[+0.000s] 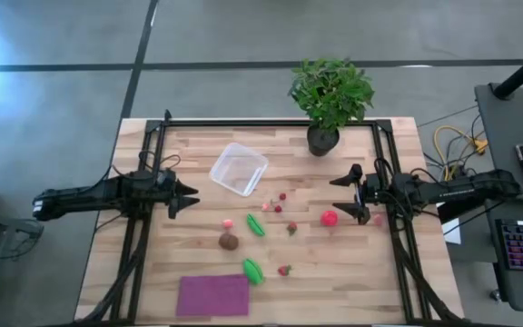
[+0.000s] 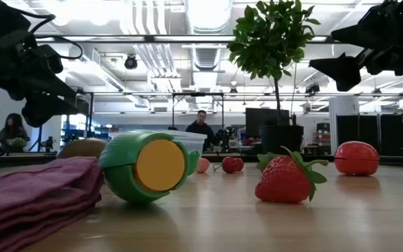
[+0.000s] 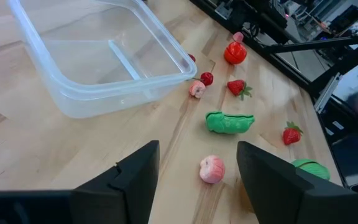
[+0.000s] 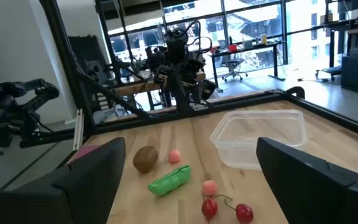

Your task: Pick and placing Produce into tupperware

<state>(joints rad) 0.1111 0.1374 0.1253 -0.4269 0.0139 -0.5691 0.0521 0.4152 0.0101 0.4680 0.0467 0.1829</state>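
where it lies, green pod [image 1: 256,224] runs diagonally

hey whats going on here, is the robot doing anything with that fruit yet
Not yet. Both arms hang over the table with open hands and hold nothing. The left hand is beside the tub, which looks empty. The right hand is open next to the red ball. The rest of the produce lies loose on the wood: two green pieces, a brown oval and small red and pink bits. A purple cloth and a potted plant sit at the edges.
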